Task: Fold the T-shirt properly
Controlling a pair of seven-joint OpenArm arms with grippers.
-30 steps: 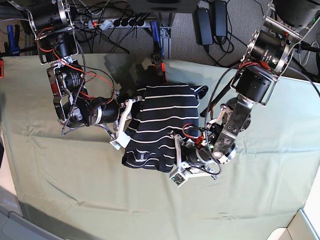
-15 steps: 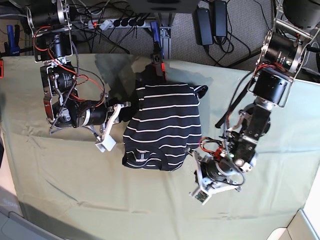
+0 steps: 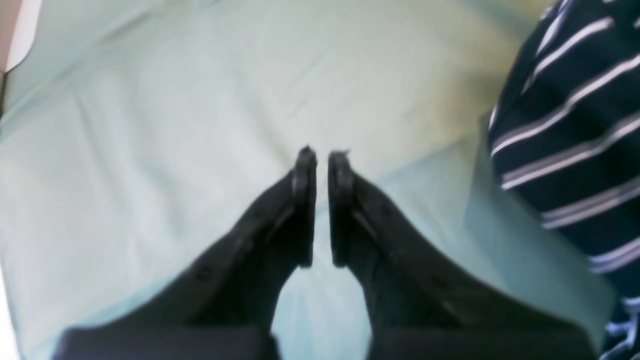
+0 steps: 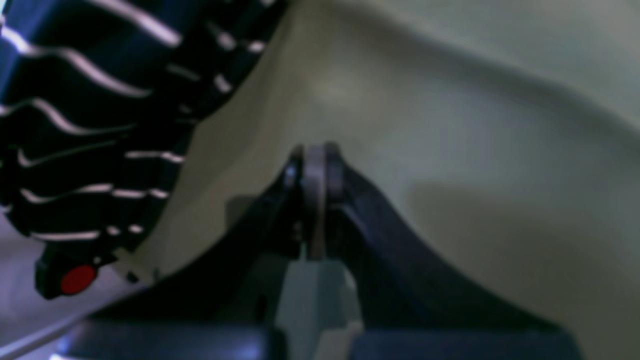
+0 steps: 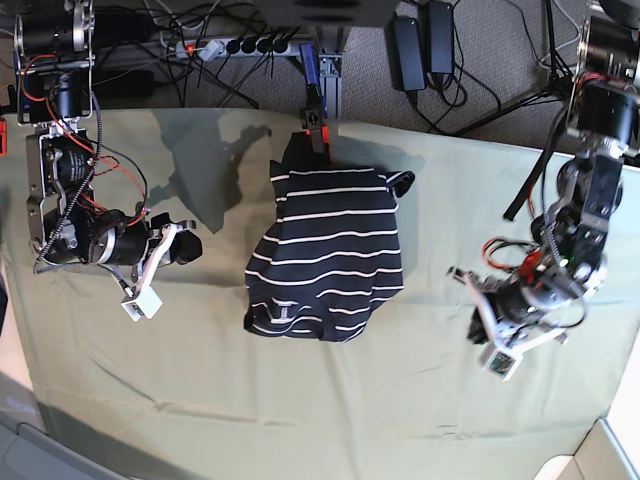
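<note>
One T-shirt (image 5: pixel 325 255) lies folded into a compact block near the middle of the table, on the one olive-green cloth (image 5: pixel 300 400) that covers the whole surface; its dark navy fabric carries thin white stripes running across it, and a collar edge shows at the near left corner. Two arms are in view, one to each side of the shirt and both well apart from it. The left gripper (image 3: pixel 322 157) hangs over bare cloth with its two fingers nearly together, a narrow slit of cloth showing between the tips and nothing held in it; the striped edge of the shirt shows at the right border of the left wrist view. The right gripper (image 4: pixel 314 160) has its two fingers pressed tight together, with nothing caught between them, over the cloth beside the shirt's crumpled edge. In the right wrist view one red button (image 4: pixel 77 279) on a dark clamp shows beside that edge. Beyond the table's far edge, one power strip (image 5: pixel 235 44) lies among black cables on the floor.
</note>
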